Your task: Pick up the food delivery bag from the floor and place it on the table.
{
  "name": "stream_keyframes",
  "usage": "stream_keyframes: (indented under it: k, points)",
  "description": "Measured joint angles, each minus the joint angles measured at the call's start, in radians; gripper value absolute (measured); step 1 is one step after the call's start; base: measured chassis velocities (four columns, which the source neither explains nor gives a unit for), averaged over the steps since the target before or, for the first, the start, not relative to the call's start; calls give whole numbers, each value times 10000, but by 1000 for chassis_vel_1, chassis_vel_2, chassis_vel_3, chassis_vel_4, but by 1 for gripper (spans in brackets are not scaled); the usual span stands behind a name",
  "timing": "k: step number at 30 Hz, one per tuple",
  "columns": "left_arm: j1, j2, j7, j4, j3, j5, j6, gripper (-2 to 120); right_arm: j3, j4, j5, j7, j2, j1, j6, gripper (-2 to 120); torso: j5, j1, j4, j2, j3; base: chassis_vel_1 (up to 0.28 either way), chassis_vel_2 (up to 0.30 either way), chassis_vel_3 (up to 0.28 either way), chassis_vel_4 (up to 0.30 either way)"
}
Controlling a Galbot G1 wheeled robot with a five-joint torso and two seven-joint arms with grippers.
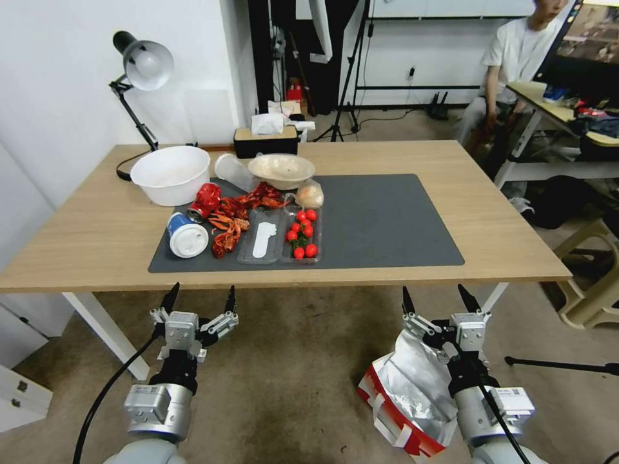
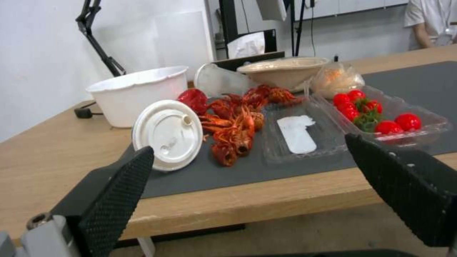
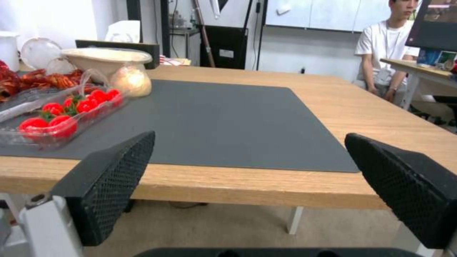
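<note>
From the head view, the large white paper food delivery bag with red sides and silver foil lining lies tipped on the mottled brown floor, below the near edge of the light-wood table, so nothing is lifted yet. The right gripper hangs spread and points toward the table, not yet lined up to reach the bag. The left gripper hangs spread and empty, likely waiting.

In the left wrist view, its 2 fingers frame red crayfish on the dark grey mat.

In the right wrist view, the mat's bare half near the table's front edge looks like room for the bag.
</note>
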Motion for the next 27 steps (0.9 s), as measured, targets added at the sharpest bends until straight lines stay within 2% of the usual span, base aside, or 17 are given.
stream_keyframes:
  k: [17,20,23,24,27]
  points:
    - [-13,29,-27,-6,34,-66,18,100,-4,18,-2,-38,9,-4,-29,100,0,0,1,0,0,0,0,0,0]
    - [-157,317,-348,-272,435,-661,301,100,-62,205,-85,-420,136,-55,-312,100,1,0,2,0,0,0,0,0,0]
    - [-442,886,-971,-781,1199,-1807,871,100,-329,818,-369,-1637,564,-221,-1192,100,-3,0,-2,0,0,0,0,0,0]
    - [-442,886,-971,-781,1199,-1807,871,100,-329,818,-369,-1637,564,-221,-1192,100,-3,0,-2,0,0,0,0,0,0]
    - [-675,1356,-1497,-1215,1847,-2776,1351,100,-324,942,-366,-1907,662,-189,-1302,100,1,0,-2,0,0,0,0,0,0]
